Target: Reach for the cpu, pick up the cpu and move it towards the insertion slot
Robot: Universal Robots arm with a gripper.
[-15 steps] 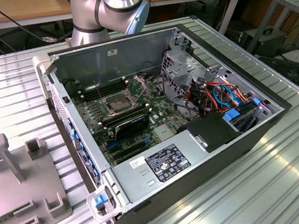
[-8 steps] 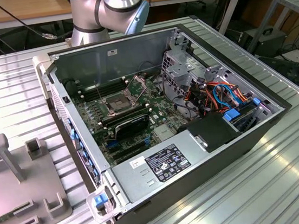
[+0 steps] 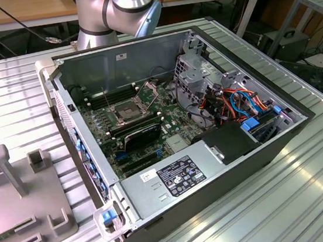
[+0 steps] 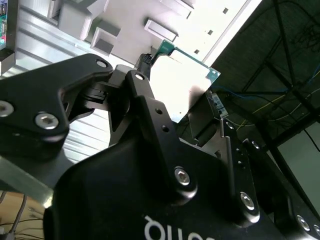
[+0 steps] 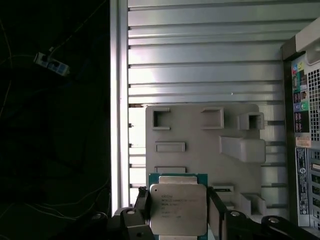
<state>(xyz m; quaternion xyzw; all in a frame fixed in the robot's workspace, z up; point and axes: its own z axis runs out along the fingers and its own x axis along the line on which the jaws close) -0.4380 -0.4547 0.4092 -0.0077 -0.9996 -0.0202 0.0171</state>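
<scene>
The gripper [image 5: 178,220] is clenched on the cpu [image 5: 178,209], a square chip with a silver metal lid on a green board, its two black fingers [image 5: 141,202] pressing on opposite edges of the chip in the first wrist view. In the second wrist view the same chip [image 4: 186,75] sits between the black linkage fingers [image 4: 145,95], its green edge and pale face catching bright light. The chip is off the table, held above the grey holder tray [image 5: 200,140], a flat block with several rectangular pockets and raised posts that lies on the ribbed metal table [image 5: 200,60] near one edge of the table. Beside the tray in the first wrist view stands the end of the computer case [image 5: 302,125] with its coloured ports. In the exterior view the tray [image 3: 18,203] rests on the table [image 3: 311,185] at the exterior view's left, and the open case [image 3: 174,131] lies on its side in the middle of the table. On the board inside the case, the insertion slot [image 3: 126,109] is a small square socket with a silver frame and dark centre, its latch plate [image 3: 147,89] lifted; it has nothing in it. The arm's grey joint [image 3: 115,11] rises behind the case's far wall.
</scene>
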